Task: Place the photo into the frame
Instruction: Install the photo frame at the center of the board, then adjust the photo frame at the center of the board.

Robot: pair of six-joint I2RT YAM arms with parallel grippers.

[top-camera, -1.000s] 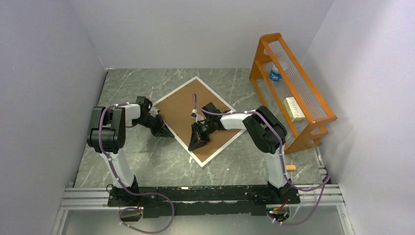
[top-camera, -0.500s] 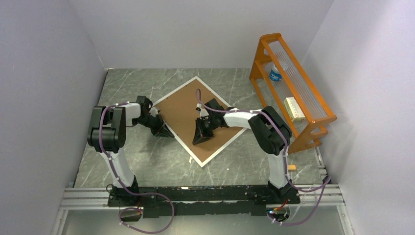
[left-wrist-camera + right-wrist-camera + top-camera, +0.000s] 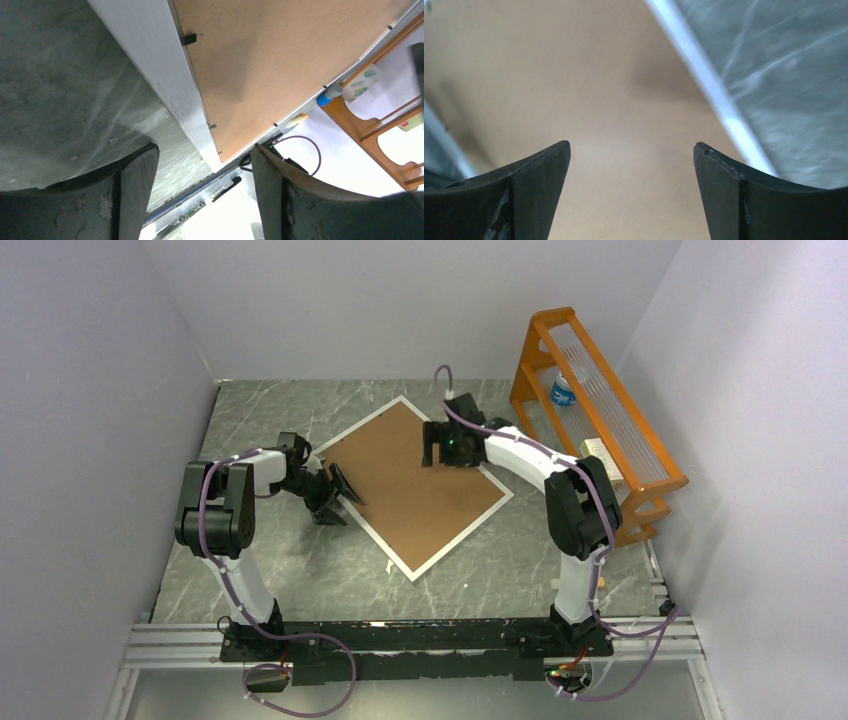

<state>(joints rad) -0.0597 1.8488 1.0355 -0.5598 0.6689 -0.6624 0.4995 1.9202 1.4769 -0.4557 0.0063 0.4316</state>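
Now the frame (image 3: 155, 60) lies flat on the grey stone table (image 3: 300, 570) in the middle of the top view, turned like a diamond. It has a thin white edge around a smooth brown board (image 3: 410, 480). The left gripper (image 3: 333, 495) sits at its left side, fingers spread wide, with the white edge just ahead of them. The right gripper (image 3: 437, 445) hangs over the board's upper-right side, fingers spread wide too
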